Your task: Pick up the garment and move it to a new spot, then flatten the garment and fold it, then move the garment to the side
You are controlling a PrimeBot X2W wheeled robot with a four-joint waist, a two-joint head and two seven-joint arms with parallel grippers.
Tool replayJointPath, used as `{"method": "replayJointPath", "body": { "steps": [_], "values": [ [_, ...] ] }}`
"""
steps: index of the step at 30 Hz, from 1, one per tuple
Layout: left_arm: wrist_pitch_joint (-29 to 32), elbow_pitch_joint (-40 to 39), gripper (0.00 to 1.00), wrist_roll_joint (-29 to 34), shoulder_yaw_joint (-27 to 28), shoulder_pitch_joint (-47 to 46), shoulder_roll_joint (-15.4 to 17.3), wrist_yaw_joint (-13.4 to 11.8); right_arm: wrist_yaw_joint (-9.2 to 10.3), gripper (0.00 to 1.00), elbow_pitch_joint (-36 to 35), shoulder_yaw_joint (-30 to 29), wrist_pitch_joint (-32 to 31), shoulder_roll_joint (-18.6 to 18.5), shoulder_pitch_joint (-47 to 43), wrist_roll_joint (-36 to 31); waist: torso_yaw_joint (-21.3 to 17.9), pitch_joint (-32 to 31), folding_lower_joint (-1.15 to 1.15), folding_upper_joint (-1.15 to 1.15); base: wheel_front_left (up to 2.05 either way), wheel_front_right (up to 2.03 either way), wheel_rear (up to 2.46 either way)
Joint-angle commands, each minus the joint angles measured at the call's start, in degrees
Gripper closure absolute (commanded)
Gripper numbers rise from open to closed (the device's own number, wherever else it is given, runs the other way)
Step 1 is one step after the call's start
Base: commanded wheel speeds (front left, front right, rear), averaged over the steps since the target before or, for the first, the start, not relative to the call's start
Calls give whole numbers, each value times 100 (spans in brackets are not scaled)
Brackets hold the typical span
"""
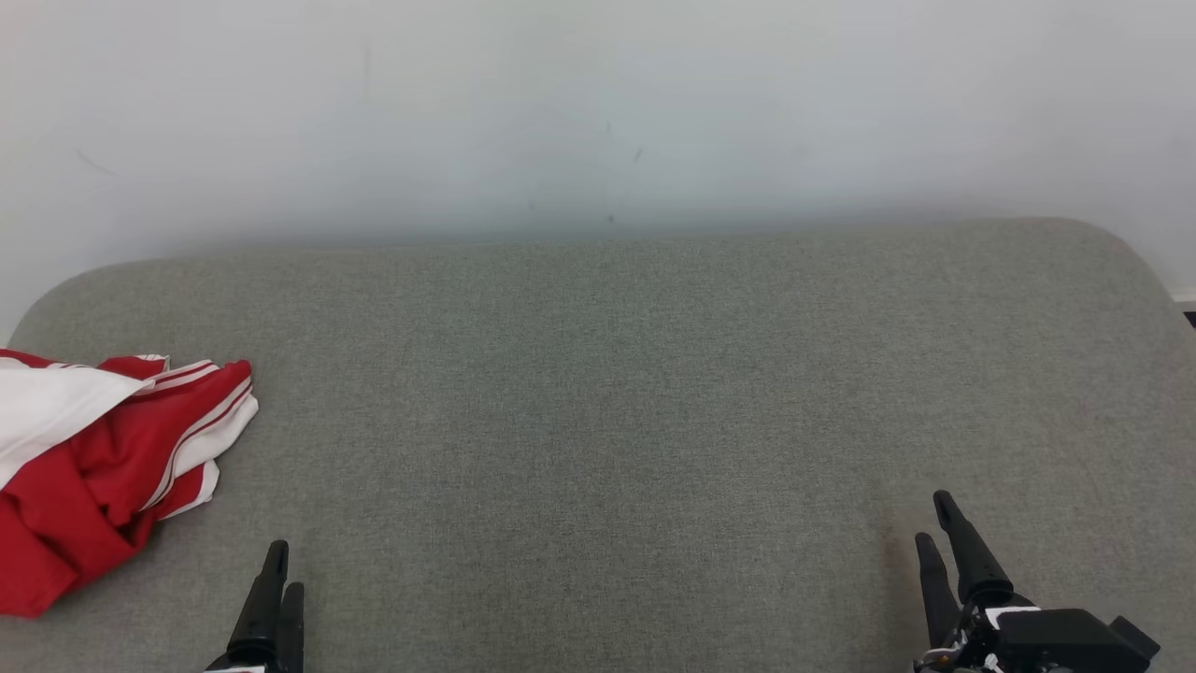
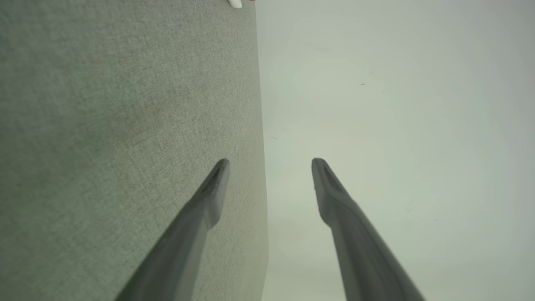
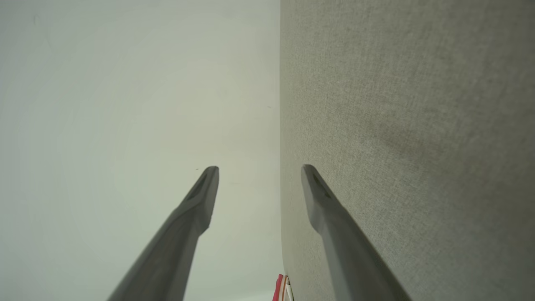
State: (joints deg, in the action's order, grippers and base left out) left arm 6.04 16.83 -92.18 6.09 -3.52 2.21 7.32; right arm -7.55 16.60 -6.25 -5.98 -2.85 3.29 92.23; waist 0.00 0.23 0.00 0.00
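Surface: a wide grey woven-fabric pad (image 1: 598, 393) with rounded far corners, spanning the head view from side to side.
Wall: a plain pale wall (image 1: 598, 112) rising right behind the pad's far edge.
Garment: a crumpled red garment with white panels and white stripes (image 1: 103, 458), lying in a heap at the robot's far left on the pad, partly cut off by the picture's edge. A sliver of it shows at the top of the left wrist view (image 2: 235, 3) and at the bottom of the right wrist view (image 3: 282, 288).
Right gripper: dark two-fingered right gripper (image 1: 934, 519) at the lower right above the pad, well apart from the garment. Its jaws are half open and hold nothing, with the tips clearly apart in its wrist view.
Left gripper: dark two-fingered left gripper (image 1: 285, 564) at the lower left, near the garment but not touching it. Its jaws are half open and empty.
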Motion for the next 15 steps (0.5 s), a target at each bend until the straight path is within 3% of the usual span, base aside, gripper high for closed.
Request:
{"method": "replayJointPath", "body": {
  "steps": [1,15],
  "values": [
    [-77,-104,0,62,-12,-93,22,6,0,0,-141,57,59,-29,106,-83,1,1,0,0,0,0,0],
    [-462,-68,0,1266,-65,-55,47,9,2,0,-177,296,465,-168,88,-1093,2,9,0,0,0,0,0]
  ]
}}
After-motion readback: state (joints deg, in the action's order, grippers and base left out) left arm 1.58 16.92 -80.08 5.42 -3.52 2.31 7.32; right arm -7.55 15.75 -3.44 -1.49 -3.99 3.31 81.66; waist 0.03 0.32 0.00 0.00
